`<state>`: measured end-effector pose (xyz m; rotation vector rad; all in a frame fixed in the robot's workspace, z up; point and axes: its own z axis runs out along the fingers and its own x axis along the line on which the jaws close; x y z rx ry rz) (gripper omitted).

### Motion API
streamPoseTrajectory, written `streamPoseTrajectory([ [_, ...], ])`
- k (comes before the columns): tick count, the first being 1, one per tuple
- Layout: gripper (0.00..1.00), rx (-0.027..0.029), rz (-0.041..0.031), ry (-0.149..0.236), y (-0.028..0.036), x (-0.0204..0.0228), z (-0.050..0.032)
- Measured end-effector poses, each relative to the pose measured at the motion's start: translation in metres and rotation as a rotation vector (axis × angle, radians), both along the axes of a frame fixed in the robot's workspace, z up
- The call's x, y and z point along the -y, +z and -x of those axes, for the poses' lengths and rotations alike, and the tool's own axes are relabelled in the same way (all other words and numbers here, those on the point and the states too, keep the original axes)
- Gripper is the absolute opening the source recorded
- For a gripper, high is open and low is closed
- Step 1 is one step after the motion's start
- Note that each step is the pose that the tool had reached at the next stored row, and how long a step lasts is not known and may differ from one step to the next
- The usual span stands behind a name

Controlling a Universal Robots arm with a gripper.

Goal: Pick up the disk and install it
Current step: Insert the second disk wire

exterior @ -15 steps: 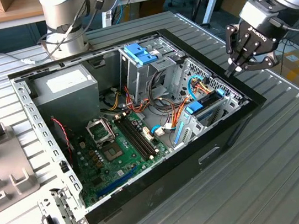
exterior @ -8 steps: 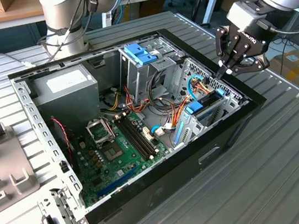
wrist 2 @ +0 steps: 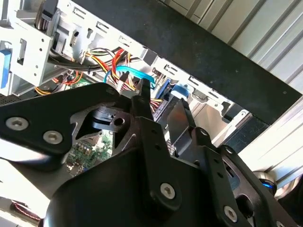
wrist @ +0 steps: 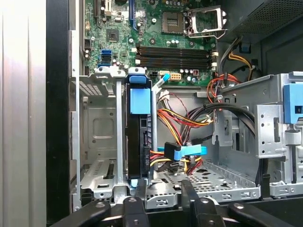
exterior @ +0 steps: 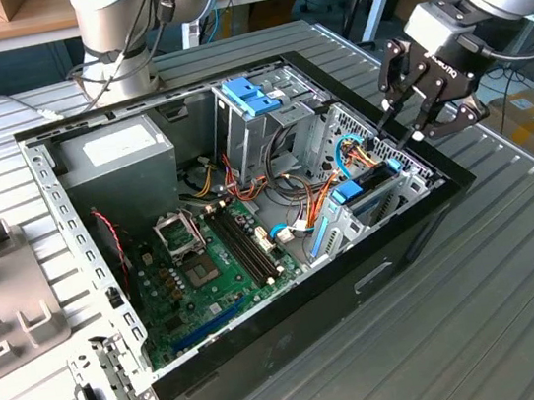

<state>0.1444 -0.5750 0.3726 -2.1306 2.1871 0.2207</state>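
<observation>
The disk (wrist: 138, 137) stands on edge in a slot of the metal drive cage (wrist: 97, 127), dark with a blue tab on its rail. In the exterior view the disk (exterior: 369, 186) sits at the case's right end, blue tab (exterior: 347, 192) showing. My gripper (exterior: 395, 134) hovers just above that end, open, with nothing between its fingers. The two black fingertips (wrist: 136, 191) are above the disk's near edge without touching it. In the second wrist view the gripper (wrist 2: 161, 106) points down at the cage.
The open computer case (exterior: 377, 274) lies on a ribbed metal table. It holds a green motherboard (exterior: 215, 257), a grey power supply (exterior: 117, 156), a blue-latched bay (exterior: 251, 98) and loose coloured cables (wrist: 184, 120). A metal bracket (exterior: 105, 392) and grey fixtures (exterior: 1, 287) lie at the exterior view's left.
</observation>
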Motion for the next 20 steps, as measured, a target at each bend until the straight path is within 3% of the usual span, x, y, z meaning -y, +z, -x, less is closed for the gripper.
streamPoseTrajectory([
  [2,0.42,0.0,0.0,0.0,0.0,-0.0021,0.0037],
  [7,0.42,0.0,-0.0002,0.0,-0.0001,-0.0026,0.0168],
  [9,0.42,0.0,-0.0001,0.0,-0.0004,-0.0029,0.0273],
  [11,0.42,0.0,-0.0001,0.0,-0.0009,-0.0029,0.0314],
  [15,0.42,-0.0001,0.0001,0.0,-0.0064,-0.0029,0.0327],
  [20,0.42,-0.0001,0.0,0.0,-0.0065,-0.0029,0.0327],
])
